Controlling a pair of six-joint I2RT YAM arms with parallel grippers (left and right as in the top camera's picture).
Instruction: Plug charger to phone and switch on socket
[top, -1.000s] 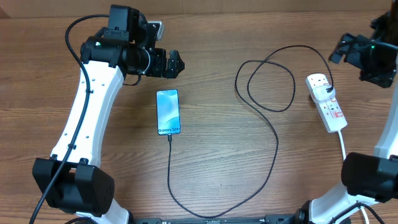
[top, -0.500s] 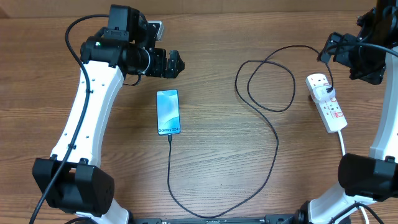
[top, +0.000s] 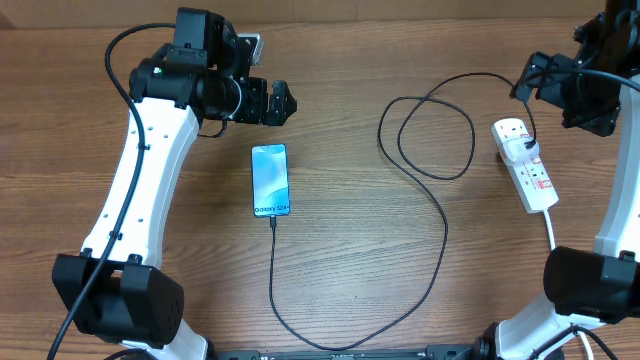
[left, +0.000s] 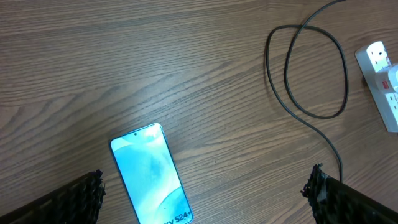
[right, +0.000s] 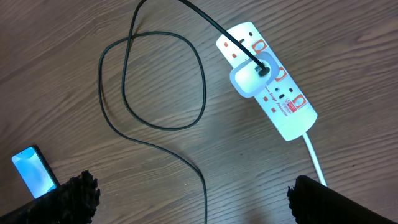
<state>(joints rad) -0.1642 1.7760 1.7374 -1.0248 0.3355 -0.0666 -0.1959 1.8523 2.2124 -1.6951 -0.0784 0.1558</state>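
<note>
Overhead, the right gripper (right: 193, 190) had swung toward the socket (top: 524, 165), then held; switching seemed next. It and the left gripper (left: 205, 190) gaped wide, empty.

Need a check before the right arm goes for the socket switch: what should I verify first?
1. Charger cable tip meets phone bottom edge: ok.
2. White adapter sits in power strip: ok.
3. Red-marked switches on or off: cannot tell.
4. Right pincer open, empty: ok.
5. Left pincer open, apart from phone: ok.
</note>
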